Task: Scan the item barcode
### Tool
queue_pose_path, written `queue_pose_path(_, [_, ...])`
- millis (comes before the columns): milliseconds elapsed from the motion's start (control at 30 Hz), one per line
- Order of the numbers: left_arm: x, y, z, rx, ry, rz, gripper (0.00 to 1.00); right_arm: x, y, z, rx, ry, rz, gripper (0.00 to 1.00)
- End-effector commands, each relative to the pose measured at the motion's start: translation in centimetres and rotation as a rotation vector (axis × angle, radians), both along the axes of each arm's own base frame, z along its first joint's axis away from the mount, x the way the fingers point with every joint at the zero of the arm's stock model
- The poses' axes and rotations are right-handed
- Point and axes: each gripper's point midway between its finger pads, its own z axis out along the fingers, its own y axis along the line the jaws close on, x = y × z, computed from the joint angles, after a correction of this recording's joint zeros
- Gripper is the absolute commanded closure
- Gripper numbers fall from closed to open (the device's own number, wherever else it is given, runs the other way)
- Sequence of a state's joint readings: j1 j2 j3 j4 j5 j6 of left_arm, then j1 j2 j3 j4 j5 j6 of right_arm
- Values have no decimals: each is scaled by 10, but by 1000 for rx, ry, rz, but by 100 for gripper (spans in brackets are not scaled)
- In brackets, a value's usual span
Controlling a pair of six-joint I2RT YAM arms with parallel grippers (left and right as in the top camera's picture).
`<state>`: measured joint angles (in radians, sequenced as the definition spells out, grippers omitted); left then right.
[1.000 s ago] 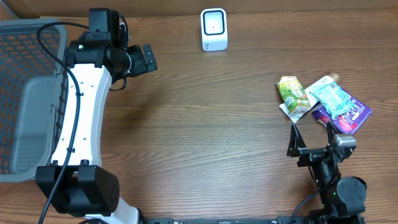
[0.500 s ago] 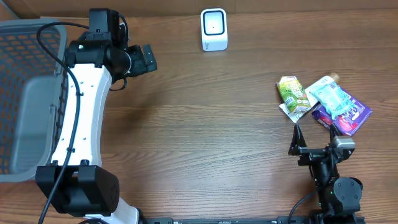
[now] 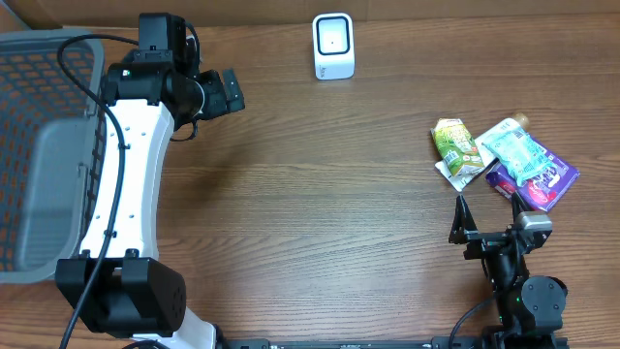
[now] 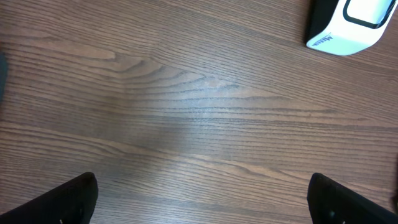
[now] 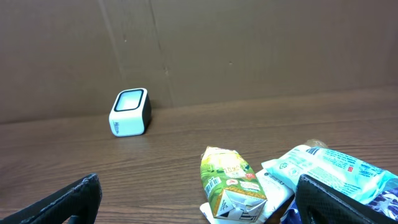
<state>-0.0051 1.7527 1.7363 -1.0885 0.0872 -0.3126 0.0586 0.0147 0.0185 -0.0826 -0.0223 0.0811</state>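
Note:
The white barcode scanner (image 3: 333, 46) stands upright at the table's far edge; it shows at the top right of the left wrist view (image 4: 348, 25) and far left in the right wrist view (image 5: 130, 112). A green drink carton (image 3: 455, 145) (image 5: 231, 183), a light blue pouch (image 3: 518, 153) (image 5: 336, 168) and a purple packet (image 3: 547, 182) lie heaped at the right. My left gripper (image 3: 228, 92) (image 4: 202, 202) hovers open over bare wood, left of the scanner. Just short of the heap, my right gripper (image 3: 492, 225) (image 5: 199, 208) is open and holds nothing.
A grey mesh basket (image 3: 39, 145) fills the table's left edge beside the left arm. A white flat packet (image 3: 450, 173) lies under the green carton. A brown cardboard wall (image 5: 249, 43) stands behind the scanner.

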Motion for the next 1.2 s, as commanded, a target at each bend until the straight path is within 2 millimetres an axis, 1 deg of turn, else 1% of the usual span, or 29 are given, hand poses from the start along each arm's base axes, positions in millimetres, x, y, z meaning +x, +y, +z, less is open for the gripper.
queue_pose_path(0, [1, -4, 11, -11, -28, -3, 0, 0, -1, -2, -3, -4, -1, 0])
queue_pose_path(200, [1, -4, 11, -10, -28, -3, 0, 0, -1, -2, -3, -4, -1, 0])
queue_pose_path(233, [0, -2, 13, 11, -35, -10, 0, 0, -1, -2, -3, -4, -1, 0])
queue_pose_path(267, [-1, 6, 15, 61, -41, -13, 0, 0, -1, -2, -3, -4, -1, 0])
queue_pose_path(333, [-3, 19, 20, 141, -49, 6, 0, 0, -1, -2, -3, -4, -1, 0])
queue_pose_path(367, [-4, 21, 22, 159, -55, 12, 0, 0, -1, -2, -3, -4, -1, 0])
queue_pose_path(467, [-7, 19, 33, 186, -81, 10, 0, 0, -1, -2, -3, -4, -1, 0])
queue_pose_path(567, [-16, 21, 46, 246, -106, 18, 0, 0, -1, -2, -3, -4, -1, 0])
queue_pose_path(667, [-24, 15, 59, 258, -163, -19, 0, 0, -1, -2, -3, -4, -1, 0])
queue_pose_path(800, [-23, 6, 66, 225, -276, -80, 0, 0, -1, -2, -3, -4, -1, 0])
queue_pose_path(867, [-23, -4, 68, 201, -347, -152, 0, 0, -1, -2, -3, -4, -1, 0])
queue_pose_path(900, [-23, -14, 72, 191, -417, -228, 0, 0, -1, -2, -3, -4, -1, 0])
queue_pose_path(1000, [-31, -29, 79, 208, -555, -371, 0, 0, -1, -2, -3, -4, -1, 0])
queue_pose_path(1067, [-39, -30, 79, 232, -617, -393, 0, 0, -1, -2, -3, -4, -1, 0])
queue_pose_path(1167, [-55, -27, 77, 254, -702, -373, 0, 0, -1, -2, -3, -4, -1, 0])
